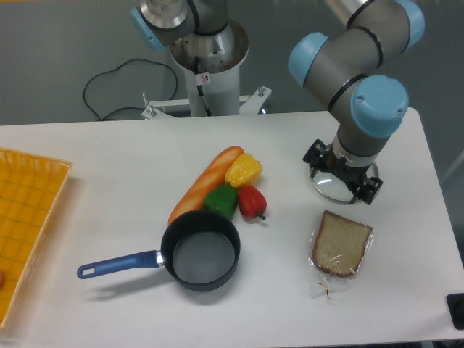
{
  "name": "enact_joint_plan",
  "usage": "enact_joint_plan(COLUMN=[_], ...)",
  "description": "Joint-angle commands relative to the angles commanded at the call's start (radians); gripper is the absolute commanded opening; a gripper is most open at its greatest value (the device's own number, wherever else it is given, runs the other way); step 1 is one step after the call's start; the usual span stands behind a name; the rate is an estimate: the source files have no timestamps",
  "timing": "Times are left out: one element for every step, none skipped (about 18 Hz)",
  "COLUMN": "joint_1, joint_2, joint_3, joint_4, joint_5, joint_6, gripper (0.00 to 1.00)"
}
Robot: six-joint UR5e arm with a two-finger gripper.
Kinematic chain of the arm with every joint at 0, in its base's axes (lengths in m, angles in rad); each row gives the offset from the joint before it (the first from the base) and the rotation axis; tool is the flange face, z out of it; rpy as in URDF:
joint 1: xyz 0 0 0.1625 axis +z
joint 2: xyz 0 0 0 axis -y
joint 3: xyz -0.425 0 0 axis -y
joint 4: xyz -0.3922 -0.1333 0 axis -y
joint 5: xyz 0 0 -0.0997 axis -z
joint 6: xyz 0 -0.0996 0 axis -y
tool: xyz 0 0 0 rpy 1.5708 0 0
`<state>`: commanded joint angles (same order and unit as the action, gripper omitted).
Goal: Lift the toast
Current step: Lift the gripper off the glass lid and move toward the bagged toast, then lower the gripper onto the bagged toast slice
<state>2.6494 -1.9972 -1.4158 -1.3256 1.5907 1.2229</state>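
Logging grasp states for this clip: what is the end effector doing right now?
End effector: holding nothing, above the glass lid; it is open. The toast lies untouched on the table.

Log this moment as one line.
gripper: over glass lid, jaws open | toast: wrapped, on table, ungrasped

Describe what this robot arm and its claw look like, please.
The arm is made of thick grey metallic tubes joined by rounded joints with light-blue caps. At its tip sits a small black two-finger gripper. A second grey column with a blue cap and a small round sticker stands behind the table.
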Motion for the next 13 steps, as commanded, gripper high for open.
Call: enact_joint_plan(joint_1=[-0.017,-0.028,-0.037,-0.045,-0.048,-0.048,-0.049,-0.058,-0.072,-0.077,-0.077,-0.075,-0.075], joint_2=[-0.017,-0.032,-0.041,-0.048,-0.051,-0.052,-0.064,-0.080,-0.097,-0.104,-0.107,-0.115,-0.120], joint_3=[-0.003,-0.002,-0.002,0.003,0.002,0.002,0.000,0.000,0.000,0.000,0.000,-0.005,-0.011], joint_4=[0.026,0.049,0.071,0.089,0.100,0.108,0.115,0.127,0.147,0.167,0.192,0.218,0.241], joint_5=[0.000,0.005,0.006,0.008,0.005,0.002,0.002,0.005,0.011,0.011,0.005,0.003,0.003], joint_6=[-0.026,-0.048,-0.072,-0.094,-0.105,-0.109,-0.109,-0.111,-0.115,-0.140,-0.195,-0.259,-0.299], gripper=[1.00,1.00,1.00,1.00,1.00,1.00,1.00,1.00,1.00,1.00,1.00,1.00,1.00])
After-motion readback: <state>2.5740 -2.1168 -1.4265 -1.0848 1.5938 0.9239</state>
